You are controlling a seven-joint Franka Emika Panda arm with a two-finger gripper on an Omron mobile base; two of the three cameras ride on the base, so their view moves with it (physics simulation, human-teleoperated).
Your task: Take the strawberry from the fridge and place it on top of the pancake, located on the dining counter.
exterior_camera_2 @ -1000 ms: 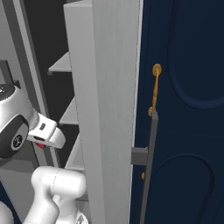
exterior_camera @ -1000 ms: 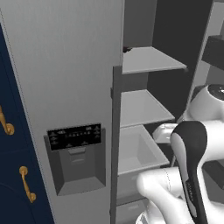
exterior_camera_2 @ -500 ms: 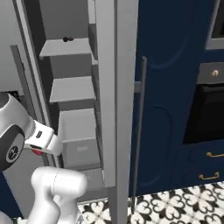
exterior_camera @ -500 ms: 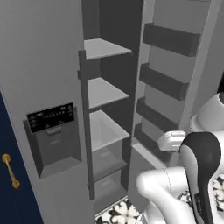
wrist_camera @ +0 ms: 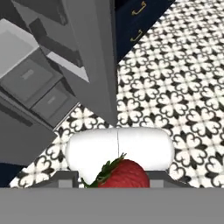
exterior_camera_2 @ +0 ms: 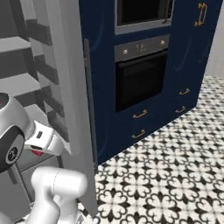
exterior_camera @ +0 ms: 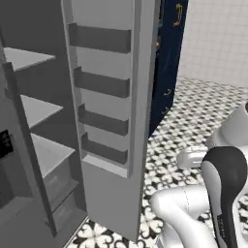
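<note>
The strawberry [wrist_camera: 124, 174] is bright red with green leaves and sits low in the hand view, with my gripper [wrist_camera: 113, 178] shut on it. From the right base view a sliver of the strawberry [exterior_camera_2: 37, 152] shows red under the white hand. The grey fridge [exterior_camera: 104, 121] stands open at the left, its door with empty racks swung out towards me. Its lower drawers [wrist_camera: 30, 78] show in the hand view, up and to the left of the berry. The pancake and the dining counter are out of view.
Navy cabinets with gold handles hold a built-in black oven [exterior_camera_2: 140, 78] to the right of the fridge. A black-and-white patterned tile floor [exterior_camera_2: 175, 175] spreads out on the right. A white tiled wall [exterior_camera: 218, 38] stands behind.
Both base views have swung to the right, away from the fridge interior, so the camera has moved. The oven and floor have come into view. The strawberry stays in the gripper.
</note>
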